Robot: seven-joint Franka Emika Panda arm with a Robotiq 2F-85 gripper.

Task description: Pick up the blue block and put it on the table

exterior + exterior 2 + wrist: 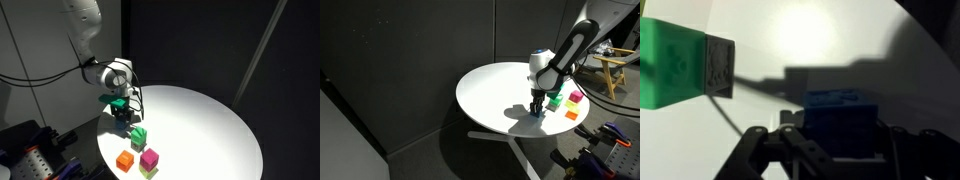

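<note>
The blue block (840,118) is a small dark blue cube held between my gripper's (838,150) two fingers in the wrist view. My gripper is shut on it. In both exterior views my gripper (122,112) (537,106) points down, low over the round white table (200,125) (495,90) near its edge. The block shows as a blue cube at the fingertips (537,113). I cannot tell whether it touches the tabletop.
A green cube (138,135) (554,100) (680,65) stands close beside my gripper. A magenta cube (149,157) (575,97) and an orange cube (125,160) (571,114) lie further along the same edge. A cable (750,82) crosses the wrist view.
</note>
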